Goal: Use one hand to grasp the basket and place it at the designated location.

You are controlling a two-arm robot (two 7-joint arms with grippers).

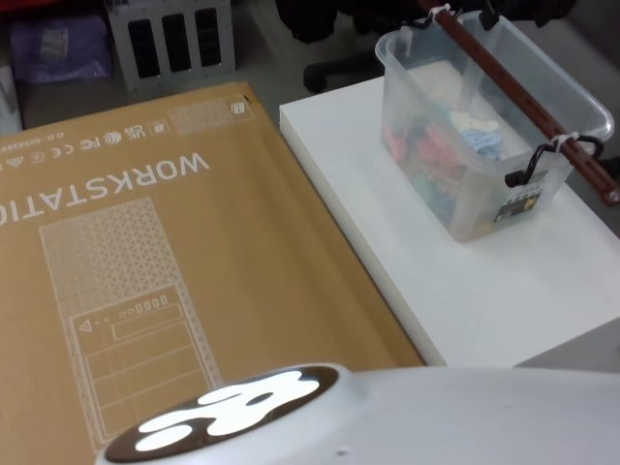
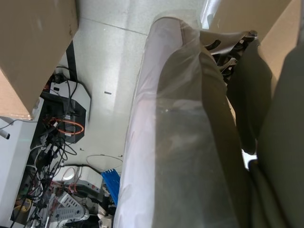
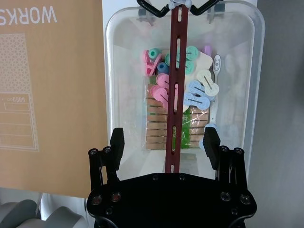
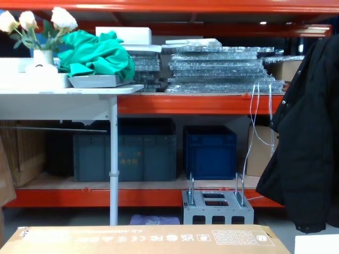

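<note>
Basket [image 1: 455, 199]: clear plastic tub, dark red slotted handle [image 3: 176, 95] spanning its top, pastel and wooden pegs [image 3: 159, 128] inside. It stands on the white desk [image 1: 484, 300], beside a cardboard box [image 1: 194, 291]. Right hand [image 3: 164, 138] released, fingers spread, grasping nothing.

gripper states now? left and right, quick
Left gripper: cannot be told.
Right gripper: open, holding nothing, aimed at the red handle of the basket.
</note>
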